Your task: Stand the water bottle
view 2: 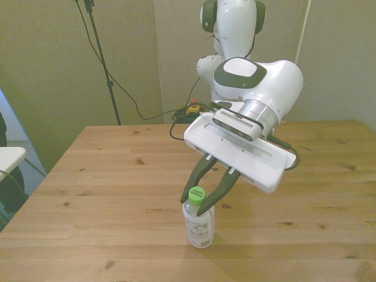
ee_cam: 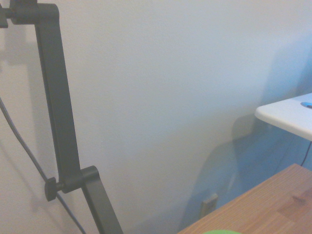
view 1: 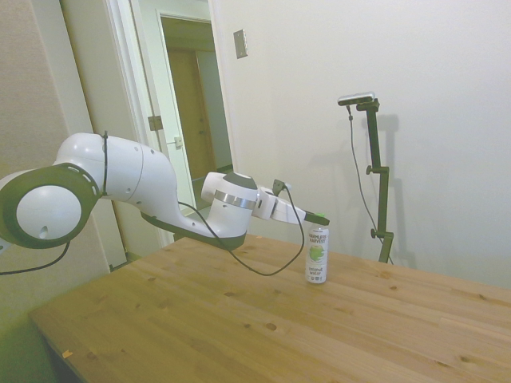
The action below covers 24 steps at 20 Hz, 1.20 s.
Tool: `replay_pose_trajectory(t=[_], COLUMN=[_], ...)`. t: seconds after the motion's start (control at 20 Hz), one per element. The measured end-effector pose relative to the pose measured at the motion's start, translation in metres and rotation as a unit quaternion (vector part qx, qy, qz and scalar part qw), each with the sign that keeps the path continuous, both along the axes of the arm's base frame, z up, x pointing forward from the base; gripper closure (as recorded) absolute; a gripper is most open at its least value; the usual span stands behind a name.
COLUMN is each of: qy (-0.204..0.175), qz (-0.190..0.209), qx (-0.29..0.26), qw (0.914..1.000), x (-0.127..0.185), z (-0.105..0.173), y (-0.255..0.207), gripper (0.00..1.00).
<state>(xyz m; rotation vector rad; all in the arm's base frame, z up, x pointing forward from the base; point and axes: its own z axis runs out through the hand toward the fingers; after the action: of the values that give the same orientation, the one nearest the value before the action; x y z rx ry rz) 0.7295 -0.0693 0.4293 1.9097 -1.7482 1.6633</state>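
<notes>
The water bottle (view 2: 198,228) stands upright on the table (view 2: 106,176) (near its front edge), jaws flanking its cap.

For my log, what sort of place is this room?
Probably a plain indoor lab or office room: a wooden table, bare pale walls, an open doorway, with the tool closed on one water bottle.
</notes>
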Motion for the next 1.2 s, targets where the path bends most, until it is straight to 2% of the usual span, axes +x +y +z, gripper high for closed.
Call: replay_pose_trajectory(t=[0.8, 1.0, 1.1, 1.2], qy=[-0.002, -0.014, -0.022, -0.01], qz=[-0.001, 0.0, 0.004, 0.008], qx=[0.007, 0.021, 0.039, 0.056], qw=[1.0, 0.9997, 0.999, 0.9983], x=[-0.001, -0.014, -0.029, -0.049], z=[0.003, 0.026, 0.046, 0.065], y=[-0.002, -0.002, 0.0, 0.002], gripper=[0.0, 0.0, 0.0, 0.0])
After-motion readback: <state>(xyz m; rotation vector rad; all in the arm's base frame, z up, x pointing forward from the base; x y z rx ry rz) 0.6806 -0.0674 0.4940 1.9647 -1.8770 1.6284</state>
